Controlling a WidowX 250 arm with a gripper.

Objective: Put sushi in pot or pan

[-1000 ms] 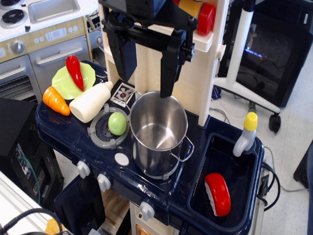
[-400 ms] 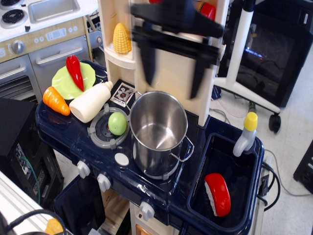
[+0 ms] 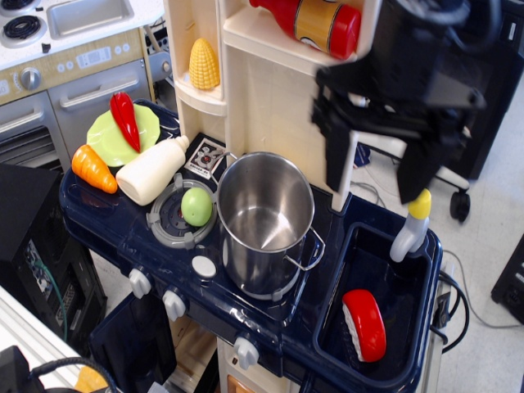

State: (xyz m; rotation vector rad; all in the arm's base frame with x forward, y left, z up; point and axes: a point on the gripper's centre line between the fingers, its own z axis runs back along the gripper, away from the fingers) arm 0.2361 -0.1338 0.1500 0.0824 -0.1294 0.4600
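The sushi (image 3: 364, 324) lies in the dark blue sink basin (image 3: 409, 327), red top up and white ribbed base showing at its left edge, well below the gripper (image 3: 379, 176) and clear of it. The gripper hangs above the basin's far rim with its two black fingers spread wide and nothing between them. The pot (image 3: 264, 219) stands upright and empty on the counter, down and to the left of the gripper. The yellow-capped faucet (image 3: 412, 224) sits just beneath the gripper's right-hand finger. A green ball (image 3: 196, 206) rests on the burner beside the pot, farther left.
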